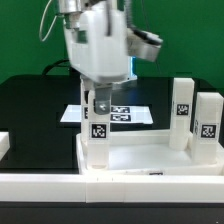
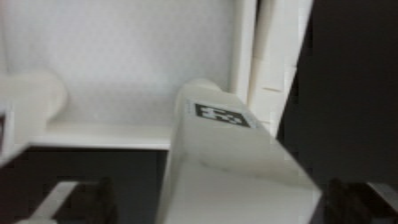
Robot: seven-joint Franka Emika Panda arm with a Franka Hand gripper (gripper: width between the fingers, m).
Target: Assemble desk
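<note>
My gripper (image 1: 99, 102) is opening around a white square leg (image 1: 98, 135) with black-and-white tags. The leg stands upright at the corner of the white tabletop panel (image 1: 150, 160) on the exterior view's left. Two more tagged legs (image 1: 182, 110) (image 1: 208, 125) stand upright at the panel's other end. In the wrist view the leg (image 2: 222, 150) stands between my dark fingers (image 2: 50, 200), with the panel (image 2: 125, 80) beyond it. Whether the leg's lower end sits in a socket is hidden.
The marker board (image 1: 125, 113) lies flat on the black table behind the panel. Long white border rails run along the front (image 1: 110, 188) and at the exterior view's left (image 1: 4, 146).
</note>
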